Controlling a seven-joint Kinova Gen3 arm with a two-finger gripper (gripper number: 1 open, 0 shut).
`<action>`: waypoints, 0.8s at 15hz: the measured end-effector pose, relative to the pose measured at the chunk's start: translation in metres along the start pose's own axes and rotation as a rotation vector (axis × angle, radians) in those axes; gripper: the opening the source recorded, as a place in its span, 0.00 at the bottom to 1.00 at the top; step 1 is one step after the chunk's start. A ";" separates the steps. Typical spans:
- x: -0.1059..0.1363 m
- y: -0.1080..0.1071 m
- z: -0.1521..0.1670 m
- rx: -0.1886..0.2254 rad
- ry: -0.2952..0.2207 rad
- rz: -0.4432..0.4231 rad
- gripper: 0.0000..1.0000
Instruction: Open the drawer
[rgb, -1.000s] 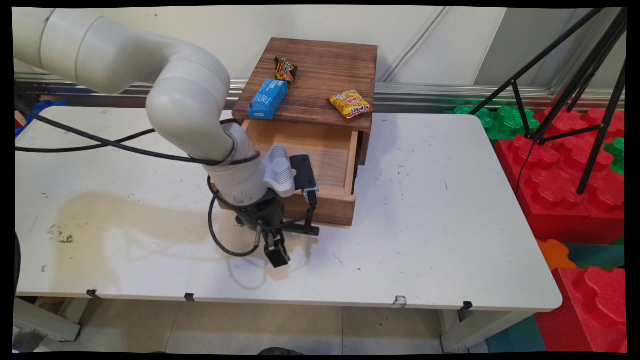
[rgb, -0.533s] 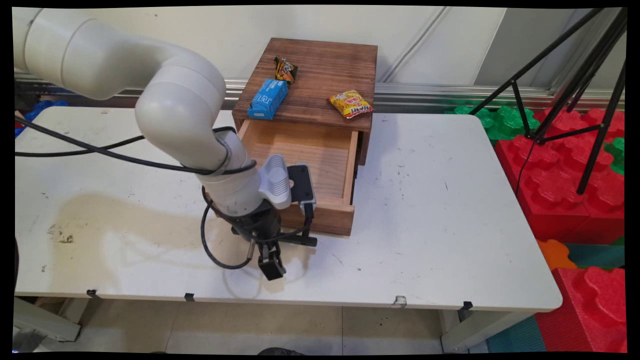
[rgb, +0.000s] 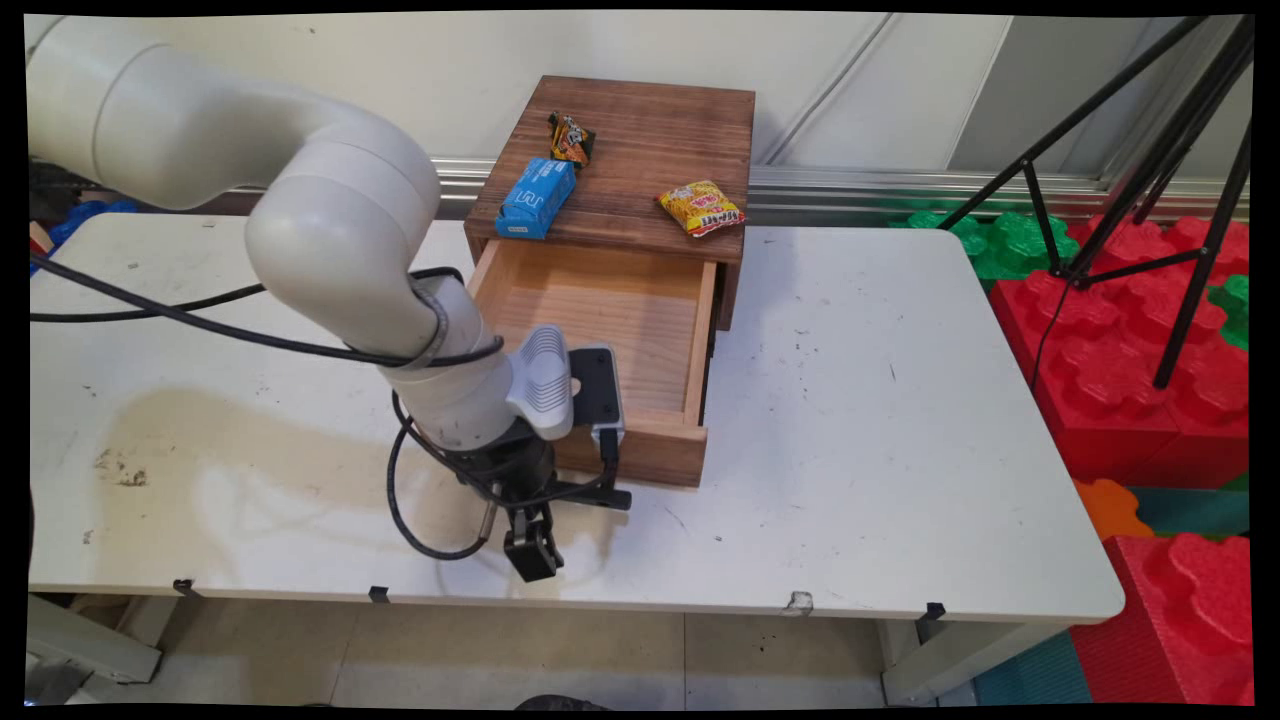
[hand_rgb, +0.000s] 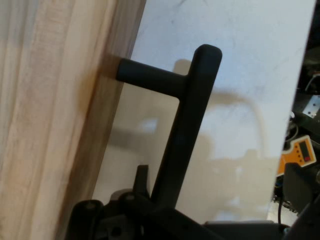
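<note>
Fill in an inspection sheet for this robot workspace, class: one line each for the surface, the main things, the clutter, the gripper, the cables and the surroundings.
Surface: white table, scuffed, with a brownish stain on its left part.
Main things: wooden box at the back; its drawer is pulled out and looks bare inside. Black drawer handle on the drawer front.
Clutter: blue carton, yellow snack packet and small dark wrapper, all on the box top.
Gripper: gripper shut on the drawer handle, low over the table's near edge.
Cables: black cables hang from the arm and loop near the wrist.
Surroundings: red and green foam blocks and a black tripod to the right.
</note>
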 end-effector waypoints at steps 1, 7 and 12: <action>-0.001 0.002 -0.001 -0.002 -0.001 0.005 1.00; -0.005 0.012 -0.004 -0.015 -0.005 0.024 1.00; -0.008 0.019 -0.006 -0.022 -0.008 0.037 1.00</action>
